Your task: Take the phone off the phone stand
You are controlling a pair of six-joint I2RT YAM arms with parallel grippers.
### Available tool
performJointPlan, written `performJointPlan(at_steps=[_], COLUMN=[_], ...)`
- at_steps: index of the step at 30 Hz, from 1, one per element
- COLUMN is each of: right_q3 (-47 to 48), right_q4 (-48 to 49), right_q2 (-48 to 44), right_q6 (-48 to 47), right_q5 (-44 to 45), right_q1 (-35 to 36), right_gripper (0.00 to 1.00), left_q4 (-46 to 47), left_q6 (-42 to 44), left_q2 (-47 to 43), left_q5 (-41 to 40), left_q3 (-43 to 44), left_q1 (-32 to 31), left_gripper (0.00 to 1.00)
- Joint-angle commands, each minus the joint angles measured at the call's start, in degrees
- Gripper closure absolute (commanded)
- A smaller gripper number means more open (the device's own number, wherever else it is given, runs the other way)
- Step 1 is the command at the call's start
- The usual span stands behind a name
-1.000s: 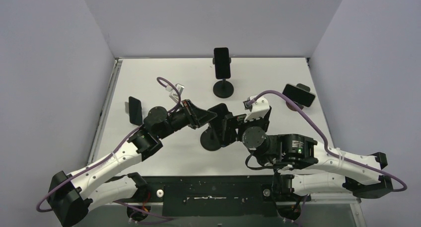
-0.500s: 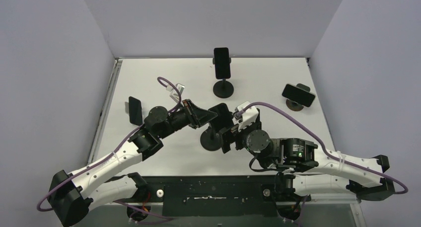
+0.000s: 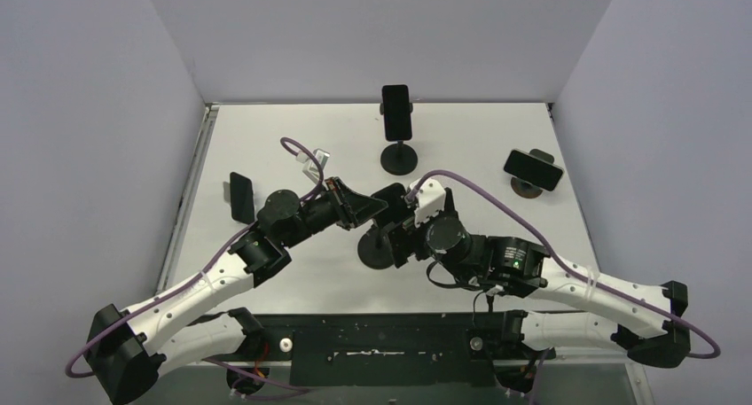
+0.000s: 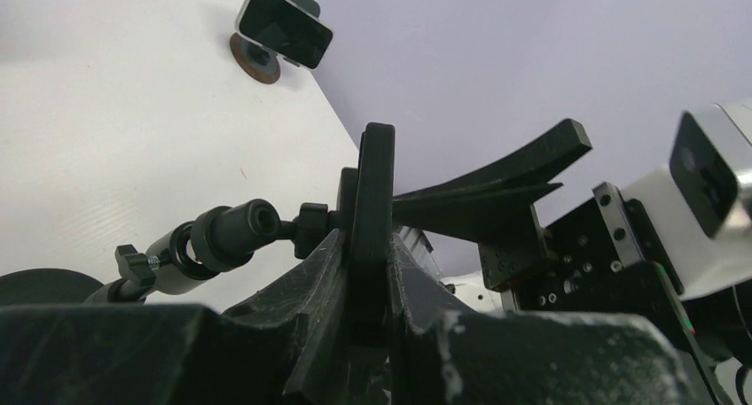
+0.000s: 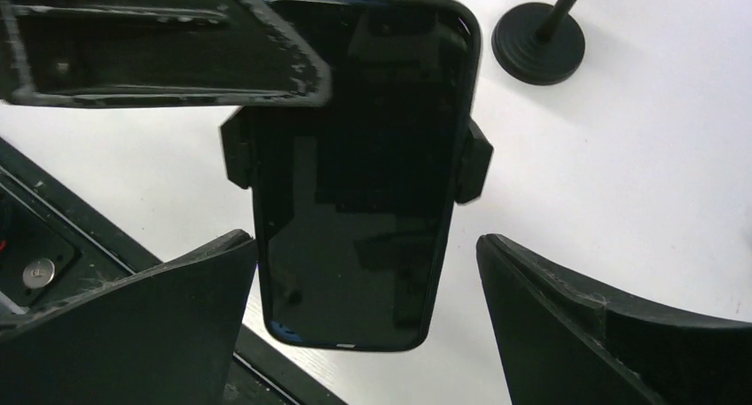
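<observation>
A black phone [image 5: 359,175] sits upright in the side clamps of a black phone stand [image 3: 376,251] near the table's middle. My left gripper [image 3: 371,206] is shut on the phone's left edge. One of its fingers [image 5: 177,59] lies across the screen's upper left. The stand's ball joint [image 4: 235,238] shows behind the phone. My right gripper [image 5: 364,245] is open and faces the screen, a finger on each side of the phone's lower end, apart from it. In the top view the right gripper [image 3: 401,237] is just right of the stand.
A second phone [image 3: 396,112] stands on a tall stand at the back; its round base [image 5: 538,43] shows in the right wrist view. A third phone [image 3: 534,169] sits on a low holder at the right. Another phone [image 3: 240,197] lies flat at the left.
My right arm has swung left and forward, bringing its open gripper up to the phone on the stand. The left gripper has kept its grip and place.
</observation>
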Motion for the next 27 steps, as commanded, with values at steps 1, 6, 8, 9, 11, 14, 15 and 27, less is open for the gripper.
performJointPlan(at_steps=[1, 6, 8, 9, 11, 14, 15, 27], right_q3=[-2.5, -3.4, -3.5, -3.5, -3.4, -3.4, -3.5, -2.8], right_q4=[1.6, 3.6, 3.8, 3.8, 3.5, 3.0, 2.8, 0.1], right_q2=[-2.3, -3.1, -2.9, -2.8, -2.4, -1.9, -1.9, 1.5], right_q6=[-1.7, -2.8, -3.0, -3.2, -3.5, -4.3, -4.7, -10.2], right_q5=[-8.4, -14.0, -14.4, -14.4, -14.4, -13.6, -13.0, -9.4], right_q1=[-6.6, -7.1, -7.1, -7.1, -7.1, -7.1, -7.1, -6.5], right_gripper=[0.00, 0.00, 0.00, 0.00, 0.00, 0.00, 0.00, 0.00], left_q4=[-6.7, -6.8, -6.5, -6.5, -6.3, -6.4, -6.4, -7.8], left_q6=[0.3, 0.2, 0.1, 0.0, -0.1, -0.2, -0.3, -0.4], left_q2=[0.2, 0.1, 0.3, 0.4, 0.6, 0.6, 0.6, 0.2], left_q5=[-2.1, -2.3, -2.3, -2.3, -2.3, -2.1, -2.1, -2.3], left_q3=[-0.6, -0.8, -0.9, -0.9, -0.9, -0.7, -0.7, -0.5], left_q1=[0.8, 0.8, 0.8, 0.8, 0.8, 0.8, 0.8, 0.8], left_gripper=[1.00, 1.00, 1.00, 1.00, 1.00, 1.00, 1.00, 1.00])
